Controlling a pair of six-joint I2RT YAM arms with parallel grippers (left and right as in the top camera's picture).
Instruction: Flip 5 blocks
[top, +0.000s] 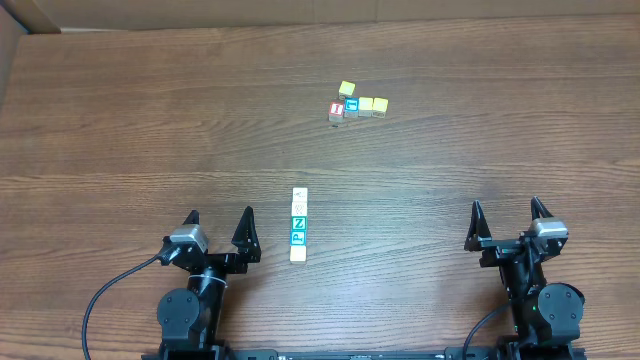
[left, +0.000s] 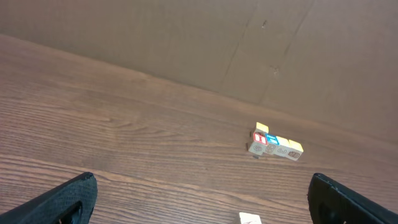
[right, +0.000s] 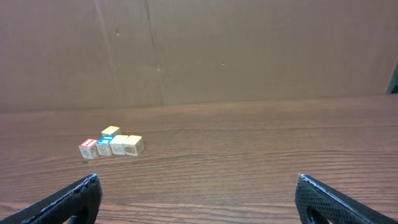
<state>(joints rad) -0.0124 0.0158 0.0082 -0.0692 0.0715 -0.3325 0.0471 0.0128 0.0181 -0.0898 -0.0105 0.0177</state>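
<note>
Both grippers sit at the near edge of the bench (top: 120, 120), jaws spread wide and holding nothing. The left gripper (top: 220, 214) is towards the near left corner and the right gripper (top: 506, 205) towards the near right corner. Each wrist view shows dark fingers (right: 68, 202) at its lower corners, with a few small cubes on the wood beyond them.

The blocks (top: 299, 224) lie in a straight touching row that runs from the near edge towards the far edge. The row is between the two grippers, near the left one and well apart from the right. From far to near it holds a whitish cube (top: 299, 193), a second whitish cube (top: 299, 207), a green cube with a white Z (top: 299, 222), a teal cube (top: 298, 238) and a pale yellow cube (top: 298, 254). The marks on the whitish pair are too small to read.

Further towards the far edge, slightly right of the row, is a separate cluster. A red-faced cube (top: 337, 109), a blue-faced cube (top: 351, 105) and two yellowish cubes (top: 373, 104) stand side by side, and a yellow cube (top: 346, 89) sits just behind them.
</note>
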